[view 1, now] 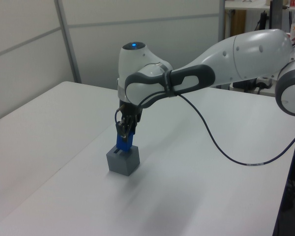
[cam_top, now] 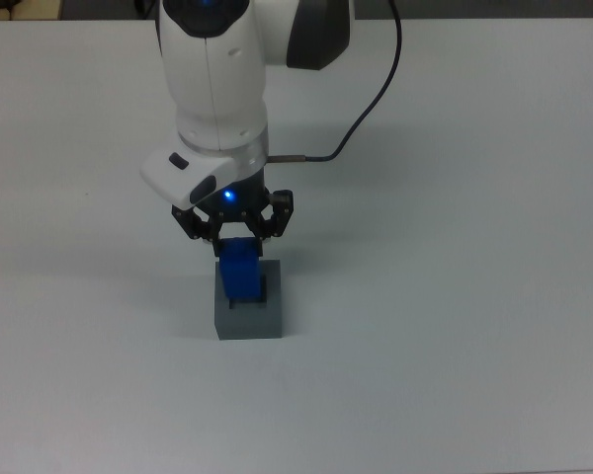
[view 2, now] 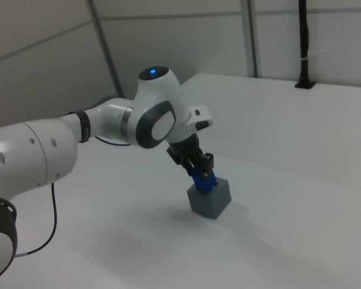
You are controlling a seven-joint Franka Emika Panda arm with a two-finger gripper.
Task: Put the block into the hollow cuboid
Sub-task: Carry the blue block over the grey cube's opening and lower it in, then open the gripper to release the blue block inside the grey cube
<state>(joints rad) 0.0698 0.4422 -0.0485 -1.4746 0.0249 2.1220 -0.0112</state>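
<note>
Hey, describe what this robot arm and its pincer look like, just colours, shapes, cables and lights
The arm is glossy white with rounded shells and dark grey bands at its joints. A small blue light glows on the rounded wrist housing, and another shines just above the pincer, which is black, with angular linkages. A thin black cable hangs in a loop from the wrist.

End effector grips blue block over grey hollow cuboid; white table.
</note>
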